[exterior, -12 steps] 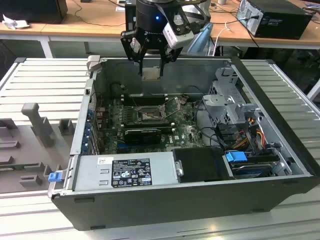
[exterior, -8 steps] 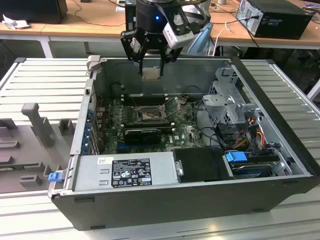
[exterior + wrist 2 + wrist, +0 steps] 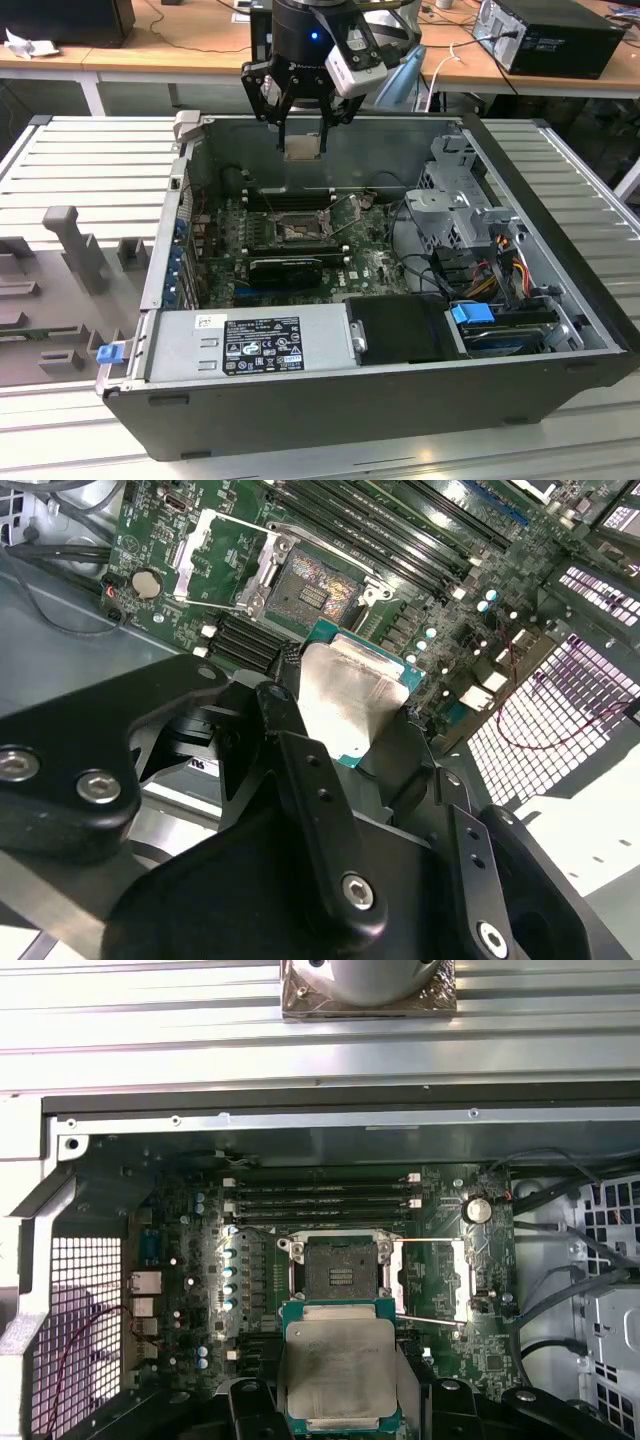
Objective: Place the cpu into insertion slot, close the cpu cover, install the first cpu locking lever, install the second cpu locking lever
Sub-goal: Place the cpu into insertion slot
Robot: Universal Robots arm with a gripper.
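gripper (image 3: pixel 303 140): black, two-fingered, clamped on the cpu at two opposite edges; hanging above the open computer case (image 3: pixel 330 400), near its rear wall
fingers (image 3: pixel 300 770): dark jointed bars on either side of the chip in both wrist views
cpu (image 3: pixel 303 150): held in the air between the fingertips, well above the motherboard (image 3: pixel 370 265), touching nothing but the fingers
cpu face (image 3: pixel 338 1375): small flat square; pale silver-beige metal lid, dull, with darker smudged patches; lid corners stepped
cpu edge (image 3: pixel 345 763): thin teal-green border showing round the metal lid
insertion slot (image 3: pixel 340 1265): square, black-framed, metallic rim, contact field bare; set in the green board, lower in the case and well apart from the chip
cpu cover (image 3: pixel 432 1278): swung open, lying just beside the slot; thin silvery frame, green board visible through its cut-out centre
lever (image 3: pixel 430 1321): thin bright wire running along one side of the open cover
memory slots (image 3: pixel 320 1195): long black rows just beyond the slot
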